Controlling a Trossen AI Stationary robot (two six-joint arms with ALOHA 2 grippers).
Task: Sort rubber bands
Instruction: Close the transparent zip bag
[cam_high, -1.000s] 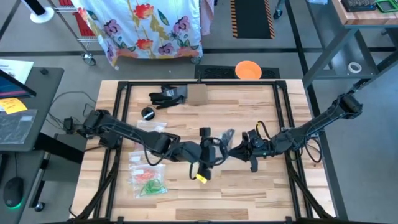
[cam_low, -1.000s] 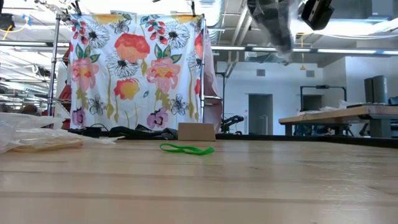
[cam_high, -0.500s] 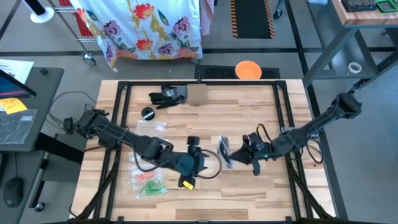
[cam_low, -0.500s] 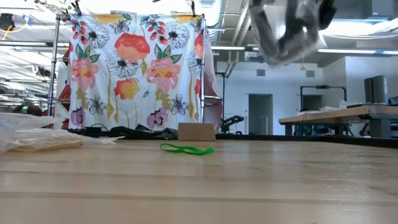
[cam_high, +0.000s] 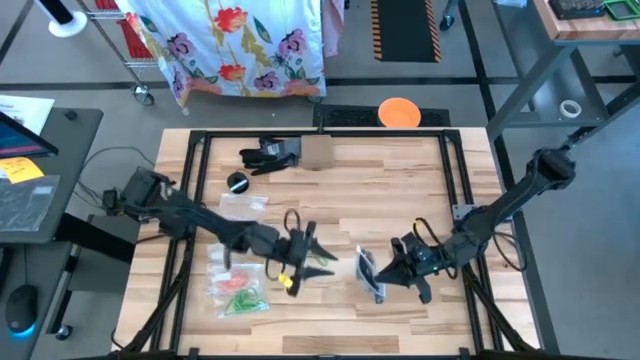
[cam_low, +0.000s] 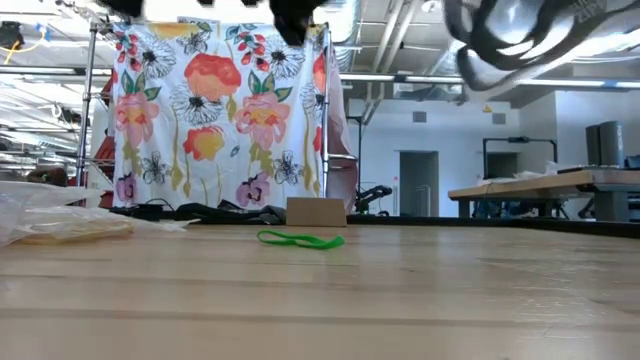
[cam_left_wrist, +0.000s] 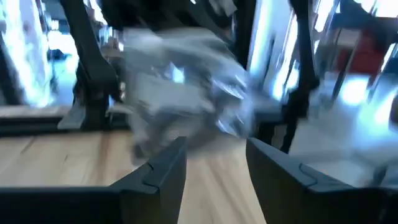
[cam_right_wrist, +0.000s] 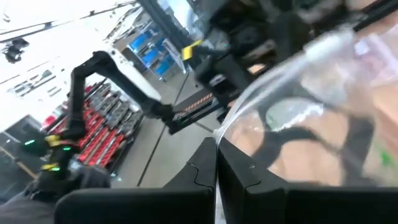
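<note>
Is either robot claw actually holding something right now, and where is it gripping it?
The right gripper is shut on the edge of a clear plastic bag. The left gripper is open and holds nothing.

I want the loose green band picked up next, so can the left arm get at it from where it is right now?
Probably yes. The left gripper is open and holds nothing, and the green rubber band lies alone on bare table. The right gripper is shut on a clear bag.
</note>
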